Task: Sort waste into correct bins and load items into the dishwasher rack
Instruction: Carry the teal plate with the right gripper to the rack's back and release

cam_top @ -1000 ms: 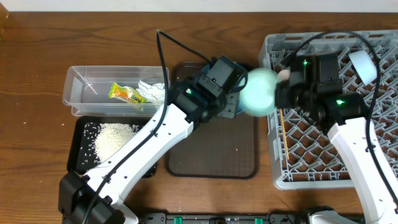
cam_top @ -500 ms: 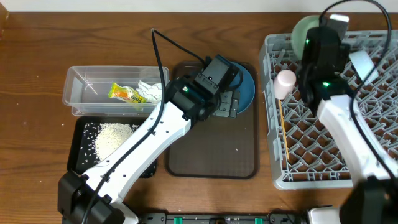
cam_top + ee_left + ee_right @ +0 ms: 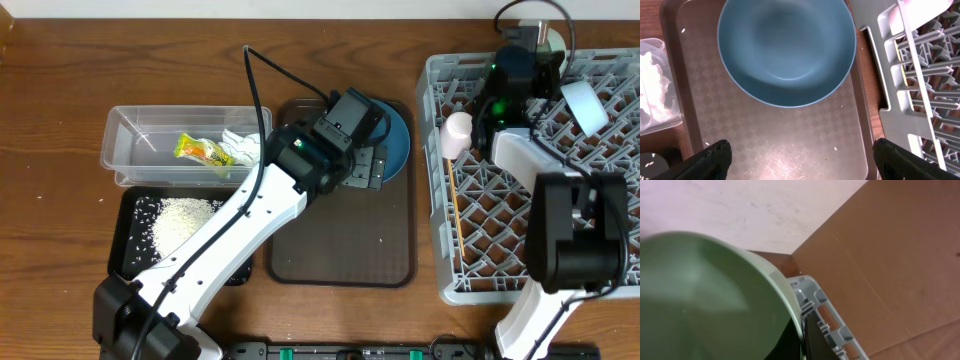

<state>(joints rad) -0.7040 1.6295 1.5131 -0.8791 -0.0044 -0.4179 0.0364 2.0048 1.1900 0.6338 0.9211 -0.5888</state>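
The dark blue plate [image 3: 393,146] [image 3: 787,50] lies at the far end of the brown serving tray [image 3: 340,245]. My left gripper [image 3: 365,166] [image 3: 802,165] hovers open and empty just in front of it. My right gripper [image 3: 520,52] [image 3: 802,330] is shut on the rim of the mint-green bowl [image 3: 705,295], held on edge at the back edge of the grey dishwasher rack [image 3: 600,240] [image 3: 827,312]. The arm hides most of the bowl from above. The pink cup [image 3: 457,133], small pale bowl [image 3: 583,105] and chopsticks [image 3: 451,195] are in the rack.
The clear tub [image 3: 140,130] at the left holds the yellow-green wrapper [image 3: 203,150] and white napkin [image 3: 243,147]. The black tray [image 3: 128,255] in front of it holds rice [image 3: 180,222]. A few grains lie on the serving tray. The rack's side wall [image 3: 910,90] is close to the plate's right.
My right arm carried the mint-green bowl from beside the plate back to the rack's far edge. My left arm has stayed in place.
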